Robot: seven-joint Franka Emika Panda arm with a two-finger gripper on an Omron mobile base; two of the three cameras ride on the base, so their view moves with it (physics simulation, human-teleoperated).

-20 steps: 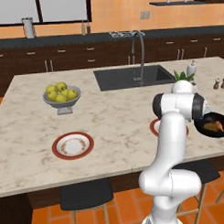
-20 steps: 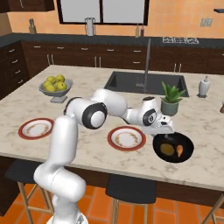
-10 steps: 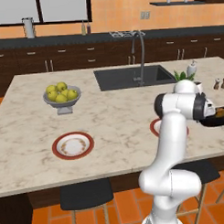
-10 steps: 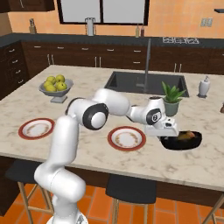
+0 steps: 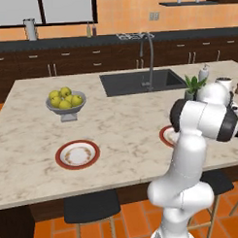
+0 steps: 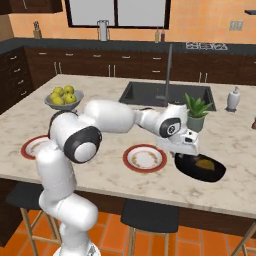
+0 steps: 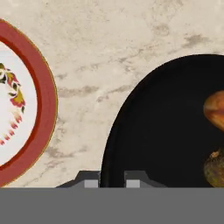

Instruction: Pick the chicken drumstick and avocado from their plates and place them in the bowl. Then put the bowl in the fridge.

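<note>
The black bowl (image 6: pixel 192 171) is held tilted over the counter's front right, with the golden drumstick (image 6: pixel 204 163) inside it. In the hand view the bowl (image 7: pixel 162 131) holds the drumstick (image 7: pixel 216 109) and the dark avocado (image 7: pixel 216 168) at the right edge. My gripper (image 6: pixel 185 150) is shut on the bowl's near rim, and the rim passes between the fingertips (image 7: pixel 91 183). One red-rimmed plate (image 6: pixel 145 157) lies bare just left of the bowl, and a second plate (image 6: pixel 34 146) lies far left. The fridge is out of view.
A grey footed bowl of yellow-green fruits (image 6: pixel 62 97) stands at the back left. The sink (image 6: pixel 165 95) with its tall faucet is behind, a potted plant (image 6: pixel 196 111) stands just behind the gripper, and a soap dispenser (image 6: pixel 232 99) is at the right. Stools stand under the counter's front edge.
The jaws have closed on the bowl's rim. The bowl has shifted slightly with the hand.
</note>
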